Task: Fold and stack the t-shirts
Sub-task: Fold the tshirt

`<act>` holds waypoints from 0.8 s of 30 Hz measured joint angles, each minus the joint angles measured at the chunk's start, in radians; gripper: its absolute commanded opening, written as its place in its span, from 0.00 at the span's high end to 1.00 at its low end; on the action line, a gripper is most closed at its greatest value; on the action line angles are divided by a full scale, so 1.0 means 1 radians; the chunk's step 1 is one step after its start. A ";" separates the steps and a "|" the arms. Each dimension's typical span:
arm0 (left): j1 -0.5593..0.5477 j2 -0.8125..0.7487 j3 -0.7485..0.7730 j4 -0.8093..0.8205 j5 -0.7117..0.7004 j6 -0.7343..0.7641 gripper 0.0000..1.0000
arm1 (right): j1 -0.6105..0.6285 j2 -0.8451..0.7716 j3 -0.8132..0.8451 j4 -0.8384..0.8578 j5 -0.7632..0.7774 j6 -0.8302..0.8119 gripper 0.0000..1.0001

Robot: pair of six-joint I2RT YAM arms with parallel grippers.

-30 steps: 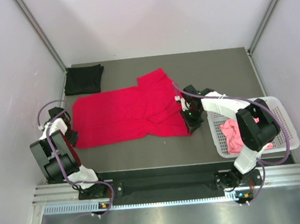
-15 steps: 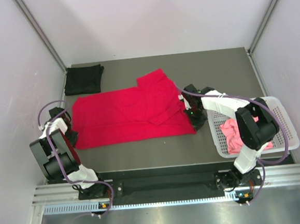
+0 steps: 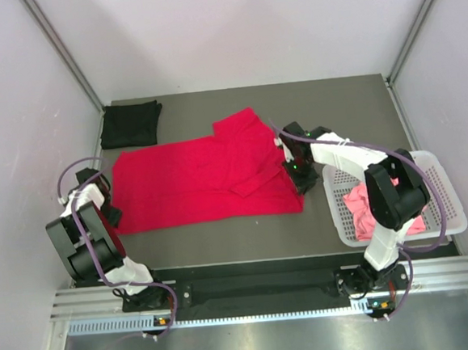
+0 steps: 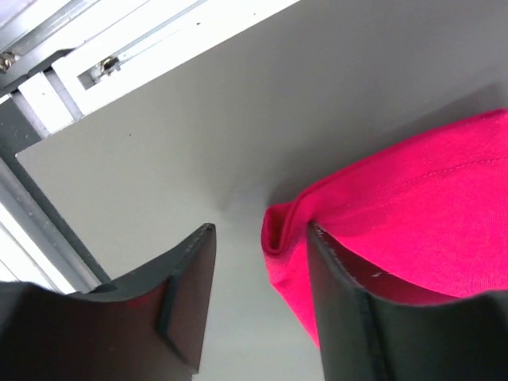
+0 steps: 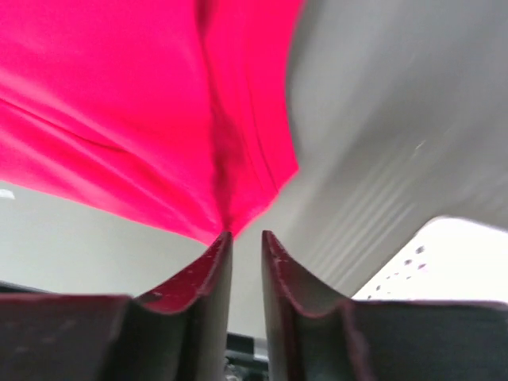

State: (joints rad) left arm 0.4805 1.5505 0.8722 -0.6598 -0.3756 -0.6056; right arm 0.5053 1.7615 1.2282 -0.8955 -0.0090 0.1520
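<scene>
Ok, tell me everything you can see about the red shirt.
The red shirt is bright, soft knit cloth with a stitched hem, spread mostly flat across the middle of the table. One sleeve points to the far side; its right part is creased and folded over. Its left edge, doubled, lies between the fingers of the open left gripper. Its right edge meets the almost closed tips of the right gripper; whether they pinch it is unclear.

Top external: fixed, high above the near edge, looking down on the whole dark grey table [image 3: 342, 106]. Left wrist, right wrist: close, low, facing past own black fingers [image 4: 186, 294] — all three share the bright red cloth t-shirt [image 3: 194, 178].
</scene>
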 measured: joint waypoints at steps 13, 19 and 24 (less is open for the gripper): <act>-0.240 -0.114 0.072 -0.087 -0.167 -0.002 0.43 | 0.028 0.096 0.278 0.086 -0.166 0.073 0.67; -0.456 -0.208 0.088 -0.089 -0.193 0.034 0.46 | 0.077 0.179 0.279 0.119 -0.241 0.117 0.67; -0.539 -0.287 0.079 -0.074 -0.134 0.080 0.50 | 0.116 0.198 0.279 0.170 -0.313 0.163 0.67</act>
State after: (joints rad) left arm -0.0589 1.2633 0.9516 -0.7334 -0.5095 -0.5251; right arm 0.6209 1.9594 1.5074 -0.7258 -0.3222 0.3149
